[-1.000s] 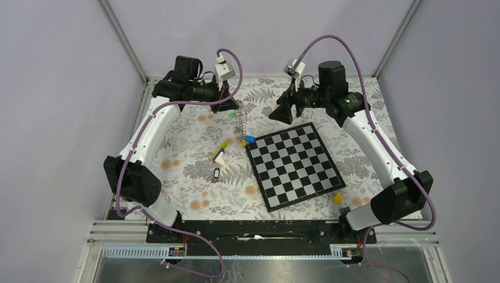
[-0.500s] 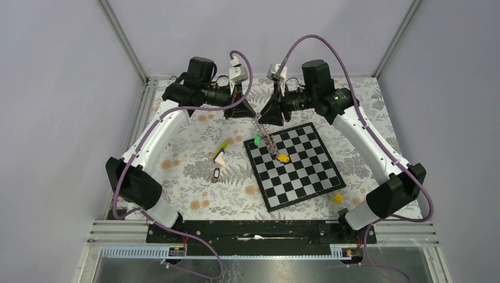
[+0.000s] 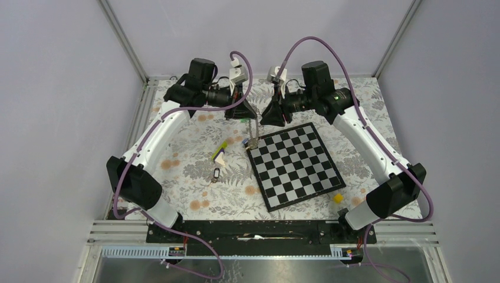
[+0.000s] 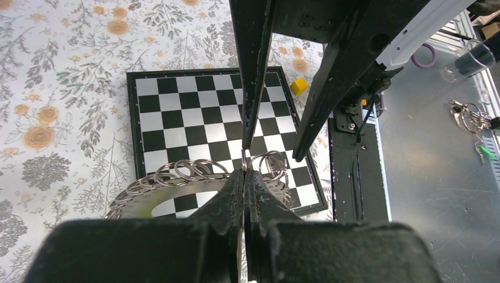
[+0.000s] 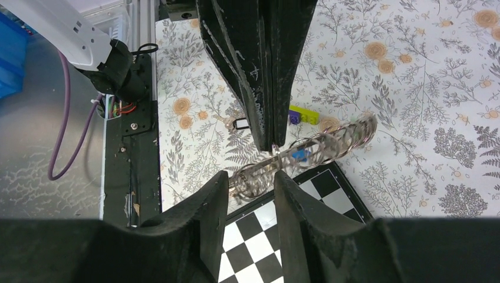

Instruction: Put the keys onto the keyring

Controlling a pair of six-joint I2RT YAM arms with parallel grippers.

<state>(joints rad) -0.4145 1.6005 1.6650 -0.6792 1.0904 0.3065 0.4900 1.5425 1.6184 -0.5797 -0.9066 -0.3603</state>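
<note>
The grey keyring hangs edge-on at the chessboard's far left corner. My left gripper is shut on its rim; the left wrist view shows the tips pinching it above the flat grey band. My right gripper faces it from the right. Its jaws stand partly closed, and the coiled end of the keyring hangs just beyond their tips. A blue key hangs on the ring. A black key lies loose on the floral cloth.
The chessboard lies to the right of centre. A lime-and-white wedge sits to its left, near the black key. A small yellow block lies by the board's near right corner. The arm bases line the near edge.
Both grippers came together at the back centre. The keyring, swung out over the board half a second ago, now hangs straight down. The right jaws have narrowed just short of its coil.
</note>
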